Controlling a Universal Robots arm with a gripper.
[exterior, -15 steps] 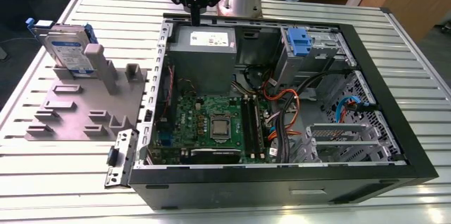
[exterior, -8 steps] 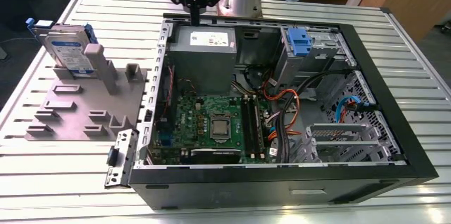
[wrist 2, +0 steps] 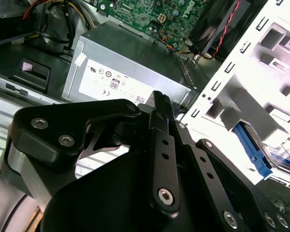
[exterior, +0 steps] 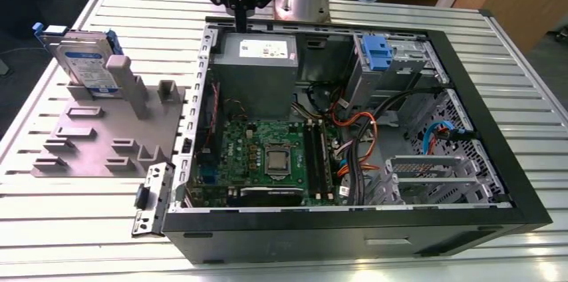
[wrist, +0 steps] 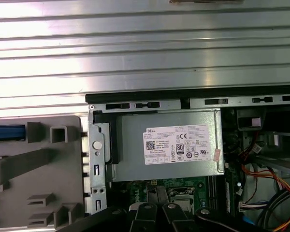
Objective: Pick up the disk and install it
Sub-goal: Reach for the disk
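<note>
ribbed metal table (exterior: 80, 242), disk (exterior: 84, 62) in fixture (exterior: 89, 142)

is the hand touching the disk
Apart. The exterior view shows the hand over the computer case, while the disk stands in the grey fixture at the exterior view's left.

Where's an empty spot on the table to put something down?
Bare table lies between the fixture holding the disk and the near edge, and beside the case at the exterior view's right. Inside the case, cables and boards crowd it.
</note>
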